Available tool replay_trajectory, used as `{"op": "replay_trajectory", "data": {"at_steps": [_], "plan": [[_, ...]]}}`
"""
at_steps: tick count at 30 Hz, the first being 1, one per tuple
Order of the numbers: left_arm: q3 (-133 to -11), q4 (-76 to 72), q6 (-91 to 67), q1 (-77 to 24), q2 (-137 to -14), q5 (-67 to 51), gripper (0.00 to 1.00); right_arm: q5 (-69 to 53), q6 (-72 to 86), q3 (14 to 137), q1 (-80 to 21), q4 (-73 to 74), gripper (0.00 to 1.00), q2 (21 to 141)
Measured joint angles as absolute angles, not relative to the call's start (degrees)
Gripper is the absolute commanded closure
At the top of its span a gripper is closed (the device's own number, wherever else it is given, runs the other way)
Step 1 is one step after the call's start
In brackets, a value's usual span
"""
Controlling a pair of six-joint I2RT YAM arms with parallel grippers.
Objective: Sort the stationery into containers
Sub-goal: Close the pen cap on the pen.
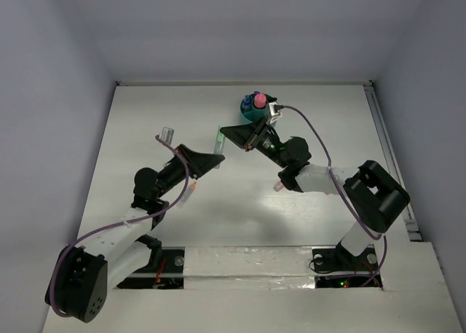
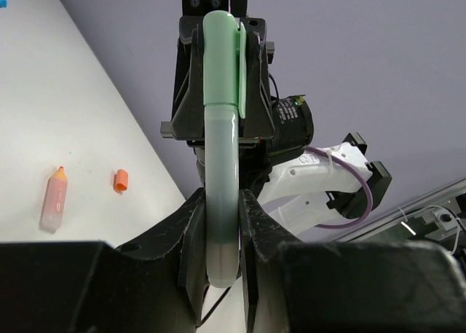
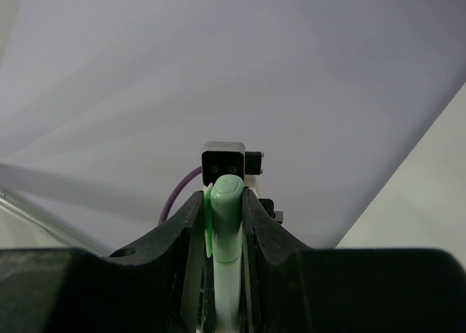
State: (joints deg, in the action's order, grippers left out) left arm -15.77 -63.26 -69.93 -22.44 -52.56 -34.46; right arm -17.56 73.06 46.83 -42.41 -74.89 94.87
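White bench (image 1: 156, 107), plain grey walls all round, and both claws meet in mid-air above it. The left claw (image 2: 222, 234) is clamped on the clear barrel of the green highlighter (image 2: 220, 151), and the right claw (image 3: 226, 216) is pinched tight on its cap end. Just behind the right claw sits the teal organiser (image 1: 247, 114), half hidden by that wrist, so only pink, purple and blue tops show. Right of the left claw, down on the bench, lie a pinkish highlighter (image 2: 54, 198) and a loose orange cap (image 2: 121, 180).
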Motion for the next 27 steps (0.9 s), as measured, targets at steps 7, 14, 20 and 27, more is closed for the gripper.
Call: {"op": "replay_trajectory", "data": {"at_steps": [7,14,20,27], "plan": [[-17.1,-64.4,-69.9,-22.4,-54.5,-35.5,1.0,-16.5,73.1,46.8,-42.4,-76.0,0.96,94.9],[-19.1,-62.0,-68.8,-22.5,-54.8,-38.0,1.0,-16.3,74.9,45.6,-42.3,-77.9,1.0,94.9],[-22.7,-54.2,-65.5,-22.5,-54.1,-41.0,1.0,-16.1,75.3,43.3,-41.8,-79.5,1.0,93.6],[-27.1,-52.5,-64.5,-22.6,-55.2,-45.2,1.0,-16.0,71.1,42.2,-41.7,-80.3,1.0,89.8]]}}
